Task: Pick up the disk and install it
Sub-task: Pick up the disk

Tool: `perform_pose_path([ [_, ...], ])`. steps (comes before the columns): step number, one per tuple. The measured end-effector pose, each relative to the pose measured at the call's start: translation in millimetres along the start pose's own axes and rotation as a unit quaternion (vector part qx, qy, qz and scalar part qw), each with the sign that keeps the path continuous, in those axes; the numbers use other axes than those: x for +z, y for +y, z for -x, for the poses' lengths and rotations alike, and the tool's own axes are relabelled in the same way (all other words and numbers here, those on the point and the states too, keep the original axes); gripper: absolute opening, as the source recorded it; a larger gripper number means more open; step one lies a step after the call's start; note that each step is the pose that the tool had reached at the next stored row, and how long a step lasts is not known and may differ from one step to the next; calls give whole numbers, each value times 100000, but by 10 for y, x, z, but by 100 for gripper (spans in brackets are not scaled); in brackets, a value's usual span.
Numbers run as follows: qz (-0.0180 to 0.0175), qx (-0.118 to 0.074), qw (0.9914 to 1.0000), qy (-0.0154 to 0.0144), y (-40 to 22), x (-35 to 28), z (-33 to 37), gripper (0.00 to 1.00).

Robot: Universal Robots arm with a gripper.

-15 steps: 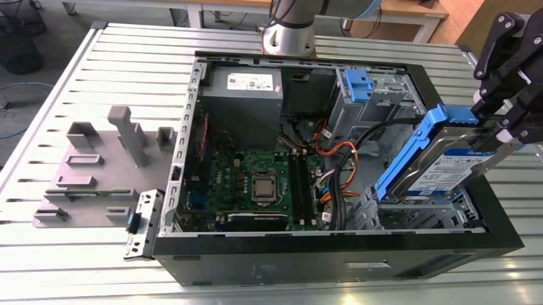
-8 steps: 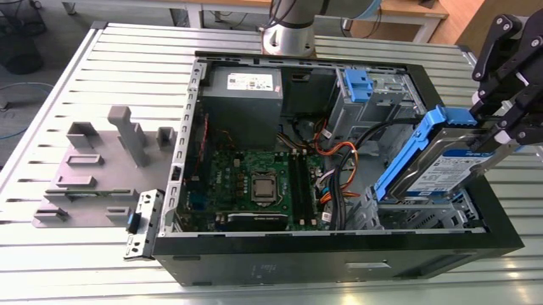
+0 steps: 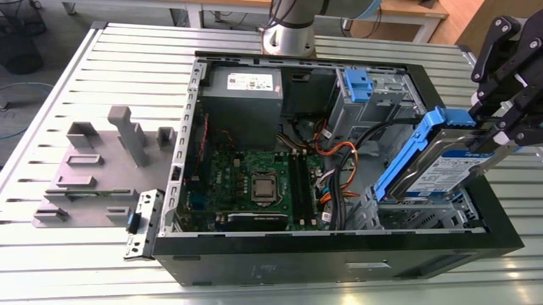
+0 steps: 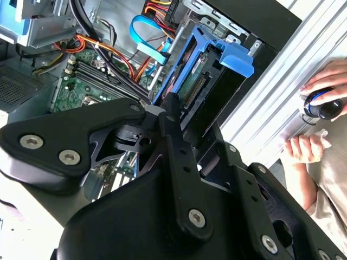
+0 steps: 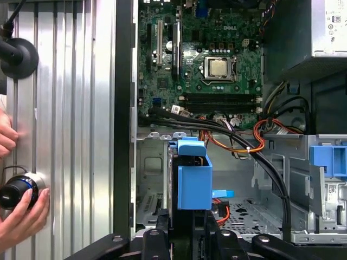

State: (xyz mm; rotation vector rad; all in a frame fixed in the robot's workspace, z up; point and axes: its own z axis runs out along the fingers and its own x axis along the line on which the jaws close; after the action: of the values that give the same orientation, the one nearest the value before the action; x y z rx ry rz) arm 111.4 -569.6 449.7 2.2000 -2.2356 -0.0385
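Observation:
The disk (image 3: 454,168), a silver drive with a white-and-blue label clipped in a blue plastic carrier, hangs tilted over the drive cage (image 3: 424,213) at the front corner of the open computer case, on the exterior view's right. My black gripper (image 3: 500,127) is shut on its upper end. In the second wrist view the disk (image 4: 200,70) sticks out past the gripper (image 4: 168,105) towards the case. In the first wrist view the disk (image 5: 192,179) stands edge-on above the gripper (image 5: 184,230), over the cage floor.
The case (image 3: 339,236) lies open on a slatted metal table, with motherboard (image 3: 254,184), grey power supply (image 3: 241,95), cables and a blue bracket (image 3: 357,86) inside. A grey fixture (image 3: 102,165) sits on the exterior view's left. A person's hands (image 5: 21,214) hold a knob beside the case.

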Motion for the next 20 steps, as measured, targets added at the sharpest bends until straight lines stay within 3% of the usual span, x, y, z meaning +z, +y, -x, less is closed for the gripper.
perform_pose_path([
  [10,0,0,100000,-1,-1,33,-1,35],
  [20,0,0,100000,5,-2,120,-2,35],
])
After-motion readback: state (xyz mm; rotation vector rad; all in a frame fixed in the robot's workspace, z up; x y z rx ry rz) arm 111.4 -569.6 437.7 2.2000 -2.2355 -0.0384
